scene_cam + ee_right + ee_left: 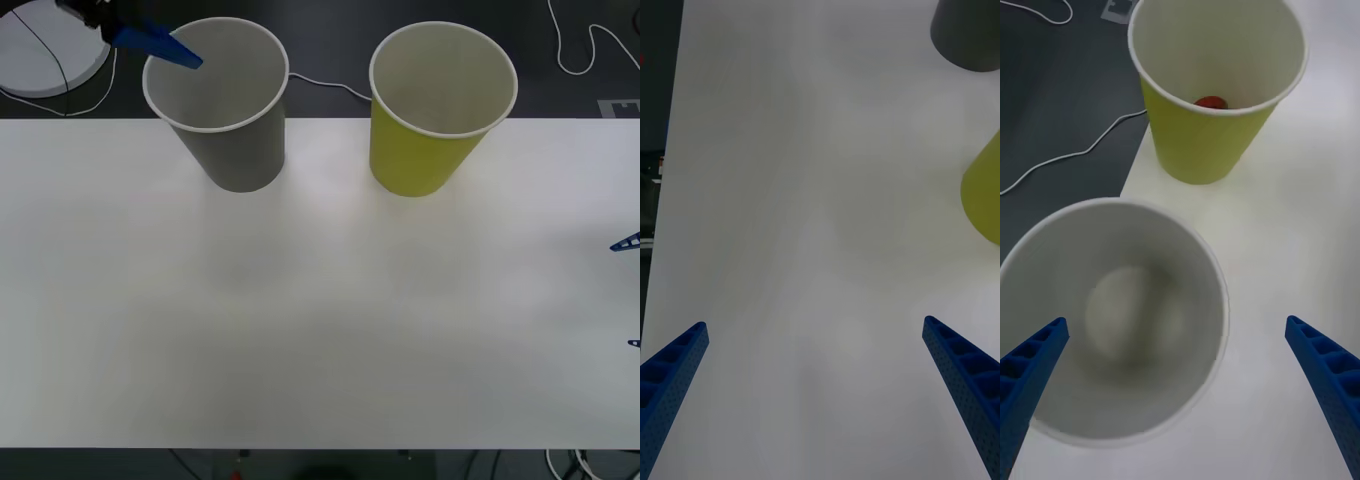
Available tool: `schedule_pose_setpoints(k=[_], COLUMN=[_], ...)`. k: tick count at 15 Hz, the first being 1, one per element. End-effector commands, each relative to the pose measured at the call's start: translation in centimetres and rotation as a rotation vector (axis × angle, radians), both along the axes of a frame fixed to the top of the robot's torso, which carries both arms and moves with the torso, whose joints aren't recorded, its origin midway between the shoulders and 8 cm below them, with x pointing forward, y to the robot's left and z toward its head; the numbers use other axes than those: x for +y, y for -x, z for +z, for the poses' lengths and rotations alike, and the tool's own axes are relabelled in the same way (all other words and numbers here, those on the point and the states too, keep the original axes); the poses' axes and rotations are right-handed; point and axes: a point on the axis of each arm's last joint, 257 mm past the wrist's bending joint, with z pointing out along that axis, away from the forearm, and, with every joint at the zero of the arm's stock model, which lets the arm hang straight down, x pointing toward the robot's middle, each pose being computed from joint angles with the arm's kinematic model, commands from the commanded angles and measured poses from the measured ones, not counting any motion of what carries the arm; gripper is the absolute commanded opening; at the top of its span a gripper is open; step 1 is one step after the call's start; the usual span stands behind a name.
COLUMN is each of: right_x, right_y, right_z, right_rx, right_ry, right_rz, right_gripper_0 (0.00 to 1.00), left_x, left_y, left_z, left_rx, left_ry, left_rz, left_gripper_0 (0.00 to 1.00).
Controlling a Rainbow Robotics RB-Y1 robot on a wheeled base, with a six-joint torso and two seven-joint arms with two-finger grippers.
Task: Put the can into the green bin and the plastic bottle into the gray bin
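Observation:
The gray bin (240,150) stands upright at the table's back left, with the green bin (415,155) upright to its right. In the left wrist view the red can (1210,101) lies at the bottom of the green bin (1199,146). My left gripper (1176,330) hangs open above the mouth of the gray bin (1217,300); one of its blue fingers (160,45) reaches over that bin's far-left rim. A pale blurred shape (1124,307) rests at the gray bin's bottom; I cannot tell if it is the plastic bottle. My right gripper (630,293) is open at the table's right edge, holding nothing.
The white table (320,320) spreads wide and bare in front of the bins. Behind its back edge lies dark floor with white cables (325,84) and a white round base (45,50) at the far left.

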Motion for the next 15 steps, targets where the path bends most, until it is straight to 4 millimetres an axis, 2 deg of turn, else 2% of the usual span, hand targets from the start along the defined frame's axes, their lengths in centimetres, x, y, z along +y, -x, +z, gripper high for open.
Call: schedule_pose_setpoints(k=[1, 6, 11, 15], right_x=[0.0, 0.0, 0.0, 0.0], right_y=[0.0, 0.0, 0.0, 0.0], right_z=[0.0, 0.0, 0.0, 0.0], right_rx=[0.000, 0.000, 0.000, 0.000], right_ry=[0.000, 0.000, 0.000, 0.000], right_rz=[0.000, 0.000, 0.000, 0.000], right_gripper_0=[1.00, 1.00, 1.00, 1.00], left_x=[2.8, 6.8, 10.7, 13.0], left_y=[3.5, 11.2, 16.0, 18.7], left_z=[-1.0, -2.9, -6.7, -9.9], left_rx=[-0.016, -0.034, -0.081, -0.104], left_ry=[-0.004, -0.011, 0.009, -0.053], left_rz=[-0.035, -0.123, -0.211, -0.267], left_gripper_0=[1.00, 1.00, 1.00, 1.00])
